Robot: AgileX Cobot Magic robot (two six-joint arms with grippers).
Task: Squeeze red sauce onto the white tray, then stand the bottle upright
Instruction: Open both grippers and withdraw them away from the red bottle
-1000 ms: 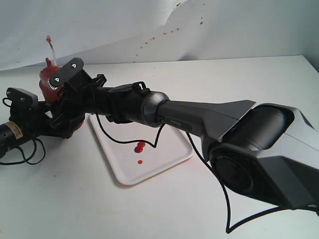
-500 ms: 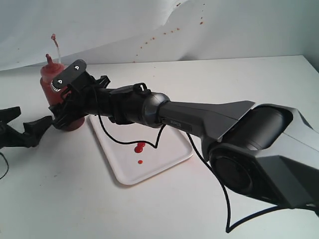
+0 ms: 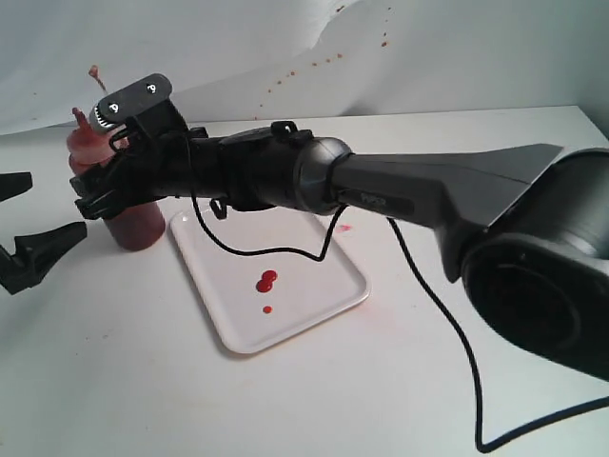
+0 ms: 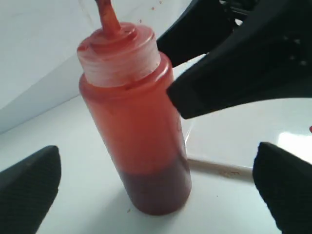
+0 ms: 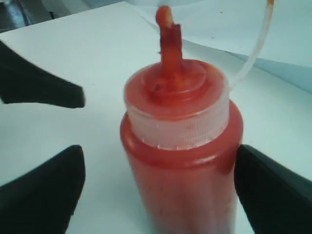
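The bottle [image 3: 128,214] stands upright on the table, just off the left end of the white tray [image 3: 328,297]; its cloudy cap [image 5: 178,114] and red nozzle point up. My right gripper [image 3: 108,190] reaches across from the right and is open around the bottle's upper body [image 5: 183,195]. One finger [image 5: 44,190] stands clear of the bottle and the other sits right beside it. My left gripper [image 3: 57,203] is wide open, apart from the bottle on its left, with the bottle [image 4: 141,136] ahead of its fingers [image 4: 29,187]. Red sauce [image 3: 267,280] lies in small blobs on the tray.
The right arm's black body [image 3: 276,176] and cable [image 3: 328,243] hang over the tray's far end. The wall behind carries small red splatters [image 3: 314,65]. The tray's rim [image 4: 219,168] runs close to the bottle's base.
My left gripper has pulled away to the left, open. The bottle has stayed upright and shifted slightly left with the right gripper around it.
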